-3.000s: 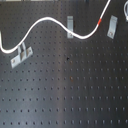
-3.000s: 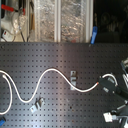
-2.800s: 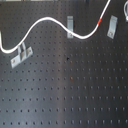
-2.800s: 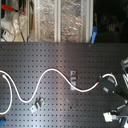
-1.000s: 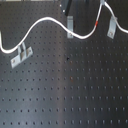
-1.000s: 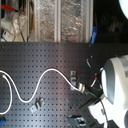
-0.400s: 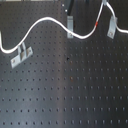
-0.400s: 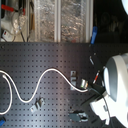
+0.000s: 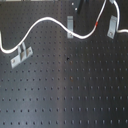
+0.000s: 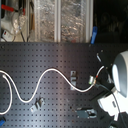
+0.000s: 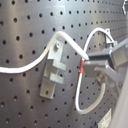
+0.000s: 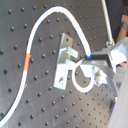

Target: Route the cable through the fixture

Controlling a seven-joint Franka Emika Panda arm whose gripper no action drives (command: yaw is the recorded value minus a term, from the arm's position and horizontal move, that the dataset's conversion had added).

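The cable is a long white cord that snakes across the black pegboard in both exterior views. Its red band lies between the middle metal bracket and the bracket on the first exterior view's right. In the first wrist view the cable runs over a bracket. The gripper is shut on the cord well away from the red band. The second wrist view shows the gripper pinching the cable next to the bracket.
A third bracket stands at the first exterior view's left, beside the cable. The white arm fills the second exterior view's right side. Shelves with clutter stand behind the pegboard. A small dark part of the robot's hand is over the board's front.
The arm has moved at the second exterior view's right and is still moving at the cable's end. That end of the cable has shifted and looped slightly. The brackets have not moved.
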